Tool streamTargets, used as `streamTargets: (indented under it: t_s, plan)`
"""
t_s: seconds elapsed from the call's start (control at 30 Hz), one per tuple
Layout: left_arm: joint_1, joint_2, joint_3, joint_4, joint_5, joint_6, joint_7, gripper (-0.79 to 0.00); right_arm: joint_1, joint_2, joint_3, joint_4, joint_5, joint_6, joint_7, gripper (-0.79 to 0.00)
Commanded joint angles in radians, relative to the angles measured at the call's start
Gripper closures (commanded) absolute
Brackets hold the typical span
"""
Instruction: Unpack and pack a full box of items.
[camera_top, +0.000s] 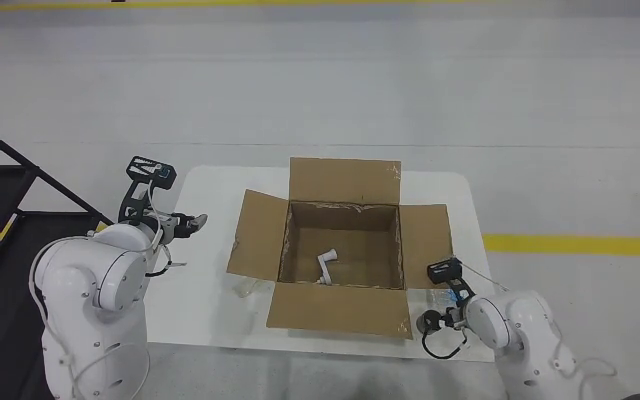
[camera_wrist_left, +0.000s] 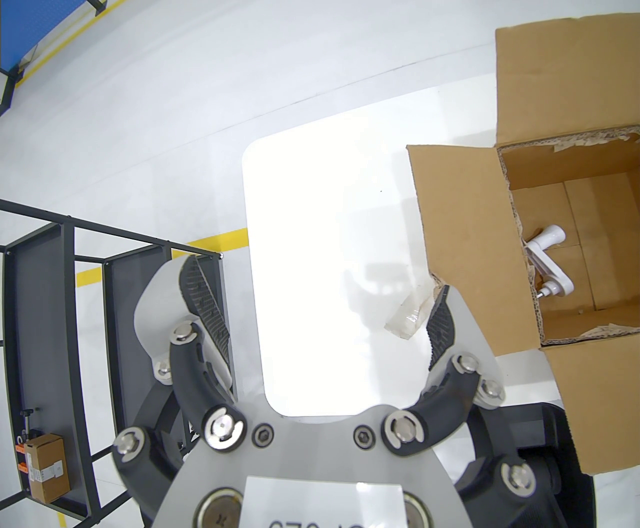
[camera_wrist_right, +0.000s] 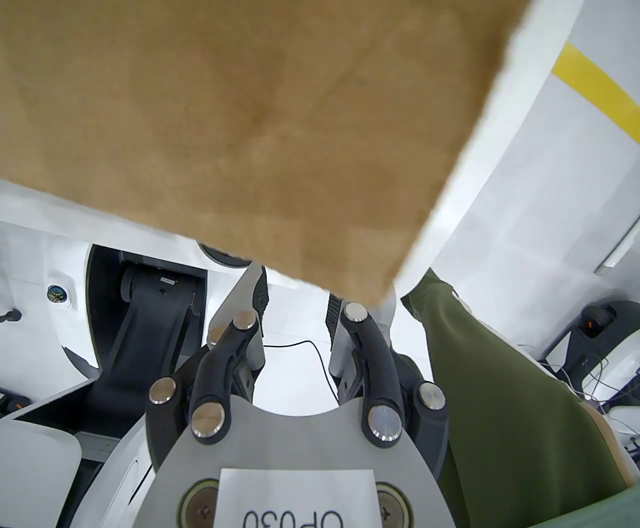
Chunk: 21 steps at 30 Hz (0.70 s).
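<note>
Jaws on the L arm stand wide open w/ nothing between them, over the left part of the bench (camera_top: 210, 200), well apart from the box (camera_top: 345, 185). R jaws are open only a little and empty as far as I can see. They are low at the near right corner of the box, just under its right flap (camera_wrist_right: 250, 125).

All four flaps of the box are folded out. Inside lies one item, a white crank handle (camera_top: 327, 266), on the box floor close to the near wall. A scrap of clear tape (camera_wrist_left: 407, 320) sits by the near corner of the left flap.

I judge the step in hand is to fold the box's right flap up and in with the R arm. Advice: come down from above, approx. vertical, so the walls are not touched. Close across the thin arm of the crank, not the round knob, which may slip. Keep the R jaws under the flap and push it up and inward with care, else the box can shift.
</note>
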Motion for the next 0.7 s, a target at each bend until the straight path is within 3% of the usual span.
streamTargets:
  t_s: [0.0,0.67]
  plan:
    - [0.000,0.000,0.000,0.000,0.000,0.000,0.000,-0.785,0.010,-0.001,-0.013,0.024,0.001,0.001,-0.010,-0.351]
    - [0.000,0.000,0.000,0.000,0.000,0.000,0.000,-0.785,0.065,-0.011,-0.102,0.166,-0.005,0.027,-0.081,-0.348]
